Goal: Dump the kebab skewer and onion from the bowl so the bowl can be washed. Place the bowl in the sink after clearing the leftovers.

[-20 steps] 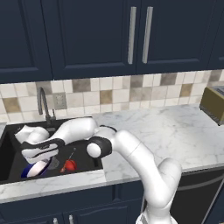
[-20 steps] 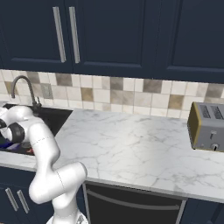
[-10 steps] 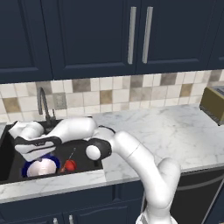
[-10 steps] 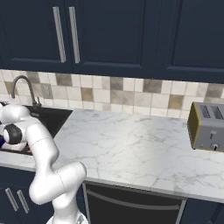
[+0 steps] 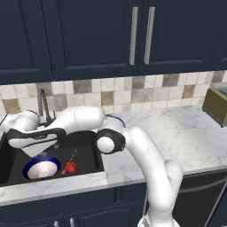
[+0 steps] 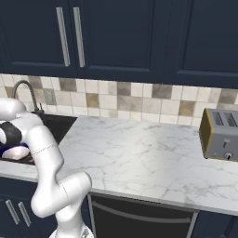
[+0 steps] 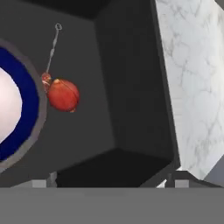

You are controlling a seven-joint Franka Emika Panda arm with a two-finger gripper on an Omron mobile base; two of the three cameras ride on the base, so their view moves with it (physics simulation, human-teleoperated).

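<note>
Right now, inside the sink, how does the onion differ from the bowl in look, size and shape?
The onion is a small shiny red ball; the bowl is much wider, round and shallow. The onion is one colour all over, while the bowl has a dark blue rim and a white inside. The bowl sits upright with its inside bare; the onion lies just beside it. Both rest on the floor of the black sink.

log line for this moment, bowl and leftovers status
bowl: upright on sink floor, looks empty | onion: beside bowl | kebab skewer: by onion | gripper: over sink, jaws unclear
</note>
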